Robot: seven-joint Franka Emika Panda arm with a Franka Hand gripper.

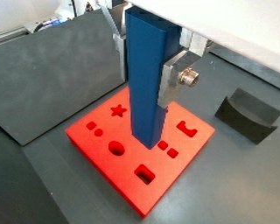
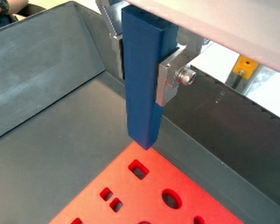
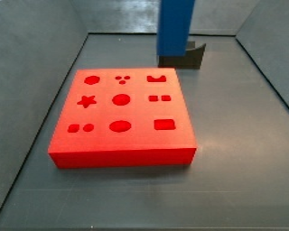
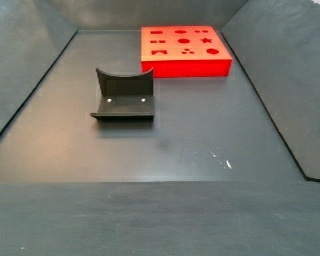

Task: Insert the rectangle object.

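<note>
My gripper (image 1: 145, 83) is shut on the rectangle object (image 1: 149, 109), a long blue bar that hangs upright between the silver fingers (image 1: 175, 80). It also shows in a wrist view (image 2: 143, 105) and in a side view (image 3: 175, 27). The bar's lower end hovers above the flat red board (image 1: 178, 164), near its edge in a wrist view (image 2: 136, 188). The board lies on the dark floor (image 3: 141, 140) and has several shaped holes, one of them a rectangular hole (image 3: 165, 124). In a side view (image 4: 190, 66) the board shows, but the gripper and the bar are out of frame.
The dark fixture (image 4: 123, 98) stands on the floor apart from the board. It shows beside the board in a wrist view (image 1: 250, 114) and behind the bar in a side view (image 3: 190, 56). Grey walls (image 2: 49, 70) enclose the floor.
</note>
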